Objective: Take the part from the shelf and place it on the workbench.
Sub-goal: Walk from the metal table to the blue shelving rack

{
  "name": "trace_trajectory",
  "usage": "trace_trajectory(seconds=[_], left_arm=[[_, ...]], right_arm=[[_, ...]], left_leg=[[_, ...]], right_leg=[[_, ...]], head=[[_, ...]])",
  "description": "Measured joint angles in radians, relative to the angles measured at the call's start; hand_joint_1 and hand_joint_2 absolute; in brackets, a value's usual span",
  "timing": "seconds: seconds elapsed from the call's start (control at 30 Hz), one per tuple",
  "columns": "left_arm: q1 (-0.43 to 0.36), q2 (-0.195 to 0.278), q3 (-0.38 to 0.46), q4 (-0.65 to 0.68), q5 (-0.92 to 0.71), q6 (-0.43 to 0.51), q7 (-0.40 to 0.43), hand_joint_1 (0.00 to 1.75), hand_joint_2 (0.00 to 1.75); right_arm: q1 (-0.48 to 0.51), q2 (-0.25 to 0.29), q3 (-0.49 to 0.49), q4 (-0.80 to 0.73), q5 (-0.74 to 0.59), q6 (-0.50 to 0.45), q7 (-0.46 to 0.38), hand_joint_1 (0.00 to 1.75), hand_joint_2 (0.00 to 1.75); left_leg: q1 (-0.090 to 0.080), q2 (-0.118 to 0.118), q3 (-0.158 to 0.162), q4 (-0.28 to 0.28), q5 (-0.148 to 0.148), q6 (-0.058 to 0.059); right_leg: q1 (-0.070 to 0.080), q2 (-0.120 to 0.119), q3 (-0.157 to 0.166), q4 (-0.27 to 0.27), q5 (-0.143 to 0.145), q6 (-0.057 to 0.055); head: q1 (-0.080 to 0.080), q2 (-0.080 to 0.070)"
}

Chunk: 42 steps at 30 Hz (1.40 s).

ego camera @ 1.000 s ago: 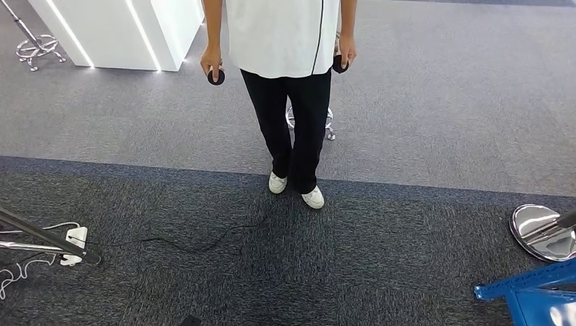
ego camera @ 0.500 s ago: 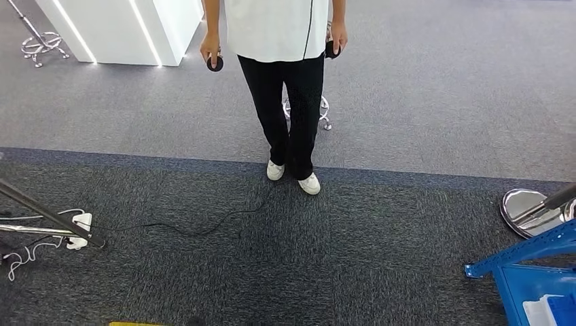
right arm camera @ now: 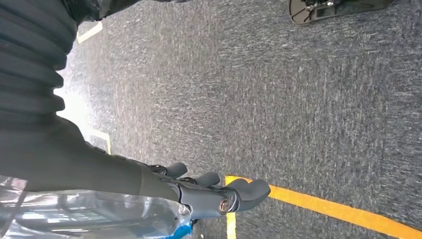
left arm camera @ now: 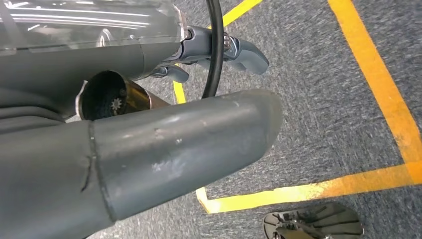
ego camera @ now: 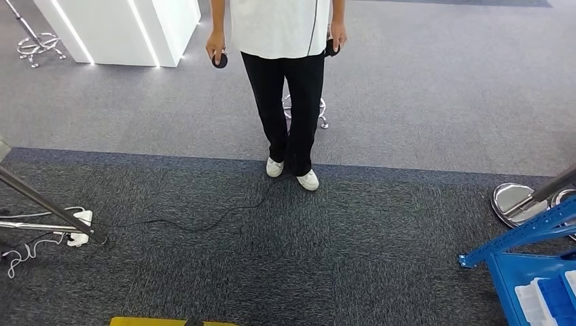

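Both my arms hang low, wrist cameras looking at the floor. Left hand (left arm camera: 164, 144): thick grey thumb lies straight across the left wrist view, darker fingers (left arm camera: 246, 52) extended beyond it, apart from the thumb, a black cable between them. Right hand (right arm camera: 199, 191): fingers (right arm camera: 249, 189) reach out loosely side by side, slightly curled at the tips, holding nothing.

The head view is evenly and brightly lit from overhead, sharp throughout, with soft shadows. Glowing strips edge the white counter (ego camera: 115, 30) at upper left. A chrome base (ego camera: 513, 202) at right glares. In the left wrist view the thumb (left arm camera: 149, 164) is close and soft-focused; the right wrist view blows out white at its left edge.
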Motion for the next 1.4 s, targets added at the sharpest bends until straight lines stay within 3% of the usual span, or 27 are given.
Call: trace_trajectory(seconds=[0.1, 0.17, 0.27, 0.3, 0.33, 0.37, 0.4, 0.43, 0.47, 0.53, 0.57, 0.63, 0.67, 0.73, 0.8, 0.83, 0.87, 0.9, 1.0, 1.07, 1.1, 1.13, 1.2, 1.27, 1.33, 1.37, 1.4], left_arm=[[-0.002, -0.002, 0.000, 0.000, 0.000, 0.000, 0.000, 0.00, 0.00], [-0.003, -0.003, 0.000, 0.000, -0.001, 0.001, 0.000, 0.00, 0.00], [-0.002, -0.003, 0.000, 0.000, -0.001, 0.001, 0.000, 0.00, 0.00], [-0.001, -0.003, 0.000, 0.000, -0.001, 0.001, 0.000, 0.00, 0.00], [0.001, -0.003, 0.000, 0.000, -0.001, 0.001, 0.000, 0.00, 0.00], [0.001, -0.003, 0.000, 0.000, -0.001, 0.001, 0.000, 0.00, 0.00], [0.001, -0.003, 0.000, 0.000, -0.001, 0.001, 0.000, 0.00, 0.00], [0.001, -0.003, 0.000, 0.000, -0.002, 0.001, 0.001, 0.00, 0.00], [0.001, -0.003, 0.000, 0.000, -0.002, 0.000, 0.001, 0.00, 0.00], [0.002, -0.003, 0.000, 0.000, -0.003, -0.001, 0.001, 0.00, 0.00], [0.003, -0.003, 0.000, 0.000, -0.003, -0.001, 0.001, 0.00, 0.00], [0.002, -0.003, 0.000, 0.000, -0.003, -0.001, 0.002, 0.00, 0.00], [0.002, -0.003, 0.000, 0.000, -0.003, -0.001, 0.002, 0.00, 0.00], [0.001, -0.003, 0.000, 0.000, -0.004, -0.001, 0.002, 0.00, 0.00], [0.003, -0.003, 0.000, 0.000, -0.004, 0.000, 0.002, 0.00, 0.00], [0.004, -0.003, 0.000, 0.000, -0.004, 0.000, 0.002, 0.00, 0.00], [0.004, -0.003, 0.000, 0.000, -0.004, 0.000, 0.002, 0.00, 0.00], [0.004, -0.003, 0.000, 0.000, -0.004, 0.000, 0.003, 0.00, 0.00], [0.001, -0.003, 0.000, 0.000, -0.004, -0.001, 0.003, 0.00, 0.00], [-0.001, -0.003, 0.000, 0.000, -0.005, 0.000, 0.003, 0.00, 0.00], [-0.003, -0.003, 0.000, 0.000, -0.006, 0.000, 0.003, 0.00, 0.00], [-0.005, -0.004, 0.000, 0.000, -0.008, 0.000, 0.003, 0.00, 0.00], [-0.007, -0.004, 0.000, 0.000, -0.013, 0.000, 0.003, 0.00, 0.00], [-0.005, -0.003, 0.000, 0.000, -0.017, -0.001, 0.005, 0.00, 0.00], [-0.001, -0.003, 0.000, 0.000, -0.020, -0.001, 0.008, 0.00, 0.00], [0.001, -0.003, 0.000, 0.000, -0.021, -0.001, 0.009, 0.00, 0.00], [0.001, -0.003, 0.000, 0.000, -0.021, -0.001, 0.009, 0.00, 0.00]], right_arm=[[0.001, 0.000, -0.004, 0.000, -0.002, 0.000, 0.000, 0.00, 1.75], [0.002, 0.001, -0.007, 0.000, -0.003, 0.001, 0.000, 0.00, 1.75], [0.001, 0.002, -0.007, 0.000, -0.003, 0.001, 0.000, 0.00, 1.75], [0.001, 0.002, -0.007, 0.000, -0.003, 0.001, 0.000, 0.00, 1.75], [0.001, 0.002, -0.008, 0.000, -0.003, 0.001, 0.000, 0.00, 1.75], [0.002, 0.002, -0.008, 0.000, -0.003, 0.001, 0.000, 0.00, 1.75], [0.002, 0.002, -0.009, 0.000, -0.003, 0.001, 0.000, 0.00, 1.75], [0.002, 0.002, -0.010, 0.000, -0.003, 0.001, 0.000, 0.00, 1.75], [0.001, 0.002, -0.011, 0.000, -0.003, 0.002, 0.000, 0.00, 1.75], [-0.003, 0.002, -0.013, 0.000, -0.003, 0.002, 0.000, 0.00, 1.75], [-0.004, 0.002, -0.014, 0.000, -0.004, 0.002, 0.000, 0.00, 1.75], [-0.001, 0.002, -0.014, 0.000, -0.004, 0.002, 0.000, 0.00, 1.75], [0.001, 0.002, -0.014, 0.000, -0.004, 0.002, 0.000, 0.00, 1.75], [0.002, 0.002, -0.015, 0.000, -0.004, 0.002, 0.000, 0.00, 1.75], [0.000, 0.003, -0.015, 0.000, -0.004, 0.003, 0.000, 0.00, 1.75], [0.001, 0.003, -0.015, 0.000, -0.004, 0.003, 0.000, 0.00, 1.75], [0.001, 0.004, -0.015, 0.000, -0.004, 0.003, 0.000, 0.00, 1.75], [0.003, 0.004, -0.015, 0.000, -0.004, 0.003, 0.000, 0.00, 1.75], [0.002, 0.003, -0.015, 0.000, -0.004, 0.003, 0.000, 0.00, 1.75], [0.001, 0.003, -0.015, 0.000, -0.004, 0.004, 0.000, 0.00, 1.75], [0.001, 0.003, -0.015, 0.000, -0.004, 0.005, 0.000, 0.00, 1.75], [0.002, 0.004, -0.015, 0.000, -0.004, 0.006, 0.000, 0.00, 1.75], [0.002, 0.005, -0.015, 0.000, -0.004, 0.009, 0.000, 0.00, 1.75], [-0.001, 0.007, -0.016, 0.000, -0.004, 0.012, 0.000, 0.00, 1.75], [-0.001, 0.007, -0.016, 0.000, -0.004, 0.013, -0.001, 0.00, 1.75], [-0.001, 0.007, -0.018, 0.000, -0.004, 0.014, -0.001, 0.00, 1.75], [-0.001, 0.007, -0.019, 0.000, -0.004, 0.014, -0.001, 0.00, 1.75]], left_leg=[[-0.003, 0.016, -0.004, 0.004, -0.001, -0.014], [-0.002, 0.002, -0.013, 0.028, -0.022, -0.026], [0.009, -0.031, -0.087, 0.196, -0.120, -0.039], [0.013, -0.033, -0.116, 0.260, -0.145, -0.042], [0.016, -0.034, -0.133, 0.298, -0.152, -0.045], [0.021, -0.034, -0.132, 0.298, -0.138, -0.048], [0.025, -0.038, -0.113, 0.259, -0.106, -0.051], [0.031, -0.053, -0.081, 0.193, -0.067, -0.054], [0.035, -0.084, -0.049, 0.124, -0.037, -0.056], [0.039, -0.134, -0.018, 0.042, -0.014, -0.056], [0.036, -0.142, -0.018, 0.033, -0.017, -0.053], [0.032, -0.117, -0.018, 0.027, -0.010, -0.038], [0.032, -0.104, -0.016, 0.021, -0.004, -0.027], [0.031, -0.074, -0.015, 0.009, 0.006, -0.011], [0.024, -0.043, -0.019, 0.008, 0.007, -0.006], [0.021, -0.027, -0.021, 0.009, 0.007, -0.006], [0.018, -0.012, -0.022, 0.009, 0.006, -0.005], [0.017, 0.001, -0.022, 0.010, 0.006, -0.006], [0.013, 0.032, -0.019, 0.014, 0.000, -0.013], [0.011, 0.047, -0.016, 0.015, -0.004, -0.024], [0.011, 0.055, -0.012, 0.014, -0.005, -0.029], [0.013, 0.056, -0.009, 0.015, -0.007, -0.035], [0.015, 0.024, -0.018, 0.046, -0.034, -0.045], [0.018, -0.020, -0.063, 0.150, -0.097, -0.051], [0.020, -0.032, -0.119, 0.268, -0.143, -0.054], [0.021, -0.034, -0.130, 0.289, -0.139, -0.055], [0.023, -0.035, -0.123, 0.268, -0.113, -0.055]], right_leg=[[0.004, 0.010, 0.002, -0.022, 0.006, -0.013], [-0.002, 0.023, 0.000, -0.029, 0.014, -0.023], [-0.007, 0.043, -0.008, -0.032, 0.023, -0.034], [-0.006, 0.051, -0.011, -0.031, 0.025, -0.034], [-0.007, 0.061, -0.014, -0.030, 0.026, -0.034], [-0.007, 0.072, -0.016, -0.028, 0.027, -0.032], [-0.008, 0.084, -0.016, -0.026, 0.028, -0.030], [-0.010, 0.095, -0.018, -0.022, 0.028, -0.027], [-0.010, 0.106, -0.022, -0.016, 0.027, -0.022], [-0.012, 0.128, -0.038, -0.004, 0.030, -0.007], [-0.013, 0.140, -0.046, -0.001, 0.033, 0.001], [-0.020, 0.156, -0.055, -0.002, 0.039, 0.017], [-0.020, 0.143, -0.062, 0.008, 0.032, 0.021], [-0.019, 0.092, -0.100, 0.085, -0.016, 0.024], [-0.018, 0.054, -0.161, 0.212, -0.079, 0.026], [-0.018, 0.048, -0.179, 0.256, -0.093, 0.026], [-0.019, 0.044, -0.180, 0.267, -0.089, 0.026], [-0.019, 0.040, -0.158, 0.236, -0.067, 0.025], [-0.009, -0.008, -0.044, 0.041, 0.005, 0.010], [0.000, -0.023, -0.022, -0.006, 0.011, 0.000], [0.001, -0.013, -0.023, -0.008, 0.014, -0.004], [-0.001, -0.004, -0.022, -0.012, 0.017, -0.009], [-0.009, 0.014, -0.018, -0.023, 0.026, -0.021], [-0.012, 0.033, -0.019, -0.027, 0.032, -0.029], [-0.011, 0.057, -0.023, -0.024, 0.033, -0.031], [-0.011, 0.071, -0.024, -0.022, 0.033, -0.031], [-0.011, 0.085, -0.024, -0.018, 0.032, -0.030]], head=[[0.000, 0.000], [-0.001, 0.000], [-0.002, 0.000], [-0.002, 0.000], [-0.002, 0.000], [-0.002, 0.000], [-0.002, 0.000], [-0.002, 0.000], [-0.002, 0.000], [-0.001, 0.000], [-0.001, 0.000], [-0.001, 0.000], [0.000, 0.000], [0.002, 0.000], [0.003, 0.000], [0.003, 0.000], [0.003, 0.000], [0.003, 0.000], [0.003, 0.000], [0.003, 0.000], [0.002, 0.000], [0.002, 0.000], [0.002, 0.000], [0.001, 0.000], [0.000, 0.000], [0.000, 0.000], [0.000, 0.000]])
